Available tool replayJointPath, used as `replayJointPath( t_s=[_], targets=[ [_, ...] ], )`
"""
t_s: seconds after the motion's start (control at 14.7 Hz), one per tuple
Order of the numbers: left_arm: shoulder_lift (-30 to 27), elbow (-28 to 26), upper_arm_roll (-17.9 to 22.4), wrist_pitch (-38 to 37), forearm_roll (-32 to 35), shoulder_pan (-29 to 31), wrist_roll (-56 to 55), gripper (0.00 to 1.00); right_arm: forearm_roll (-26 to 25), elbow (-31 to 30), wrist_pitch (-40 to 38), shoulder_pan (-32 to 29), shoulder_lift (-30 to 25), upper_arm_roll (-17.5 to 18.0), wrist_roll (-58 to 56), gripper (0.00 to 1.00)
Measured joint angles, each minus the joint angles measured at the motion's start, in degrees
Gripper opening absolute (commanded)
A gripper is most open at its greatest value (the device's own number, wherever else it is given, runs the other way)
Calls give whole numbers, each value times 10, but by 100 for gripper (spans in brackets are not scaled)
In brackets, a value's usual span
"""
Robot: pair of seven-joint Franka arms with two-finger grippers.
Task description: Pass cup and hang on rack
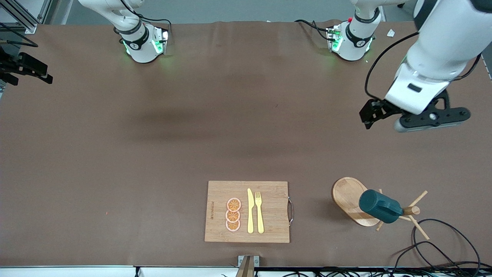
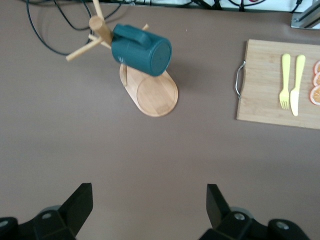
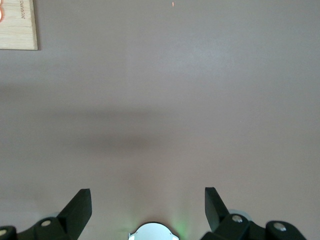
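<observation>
Cup: dark teal, hung on the rack, lying sideways on a peg with its flat bottom turned toward the board. Lower right of the front frame; upper left of the left wrist frame, where its handle shows on the upper side.

Rack: light wood, oval base on the table, post and thin pegs fanning out toward the front camera. It stands beside the board, toward the left arm's end of the table. In the left wrist frame the base shows bare below the cup.

Left gripper: right edge of the front frame, at mid height, up in the air over bare table; the rack is lower in the frame, well apart. Jaws released and spread wide, nothing between them. Its fingers show at the bottom corners of the left wrist frame.

Right gripper: seen at the upper left edge of the front frame and in its own wrist frame, over bare table, jaws spread wide and empty. The right arm waits.

Board: rectangular bamboo, metal handle on the edge toward the rack, lower centre of the front frame. A corner of it shows at the upper left of the right wrist frame.

On the board: yellow knife and yellow fork side by side; three orange slices in a row beside the knife.

Cables: black, looped on the table at the lower right corner, near the rack's pegs.
</observation>
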Motion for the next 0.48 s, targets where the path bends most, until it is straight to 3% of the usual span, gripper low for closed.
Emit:
replayJointPath(
  t_s=[0.2,0.48],
  targets=[
    [-34,-16,65,-15,-24,-26,54,100,0,0,0,0,0,0,0,100],
    [-75,-56,121,-29,-57,-32,153,100,0,0,0,0,0,0,0,100]
  ],
)
